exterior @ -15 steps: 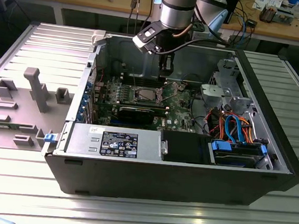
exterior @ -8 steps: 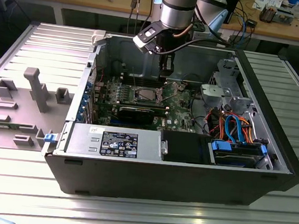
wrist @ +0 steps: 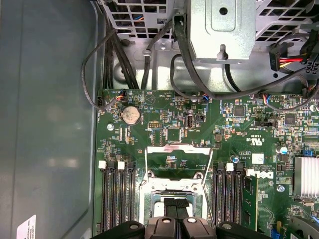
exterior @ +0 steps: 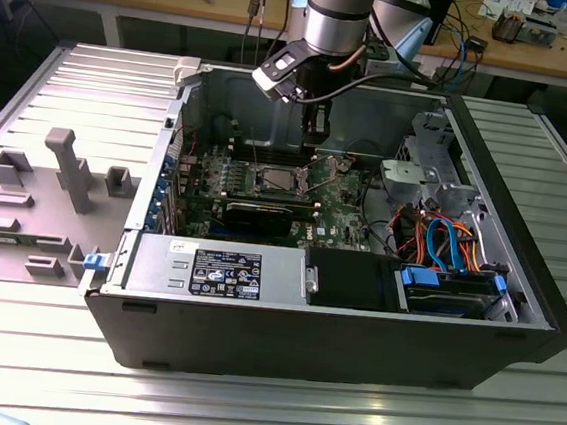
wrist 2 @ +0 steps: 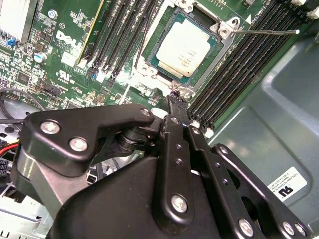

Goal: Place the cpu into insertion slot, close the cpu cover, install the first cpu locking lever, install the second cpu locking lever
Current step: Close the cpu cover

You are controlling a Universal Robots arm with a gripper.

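Chip point(wrist 2: 187, 47) lies flat in the socket point(wrist 2: 155, 39), mid-frame in the exterior view, inside the open computer case point(exterior: 350, 352). Cover frame point(wrist: 174, 148) stands raised. Claw point(wrist 2: 174, 98) hovers beside the socket, closed, holding nothing.

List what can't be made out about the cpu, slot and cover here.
- Second wrist view: the cpu shows, but the slot's corner nearest the gripper is hidden behind it.
- First wrist view: most of the slot, covered by the gripper and cut off by the edge, just past the open cover.
- Exterior view: whether the cpu lies flush in the slot; too small.
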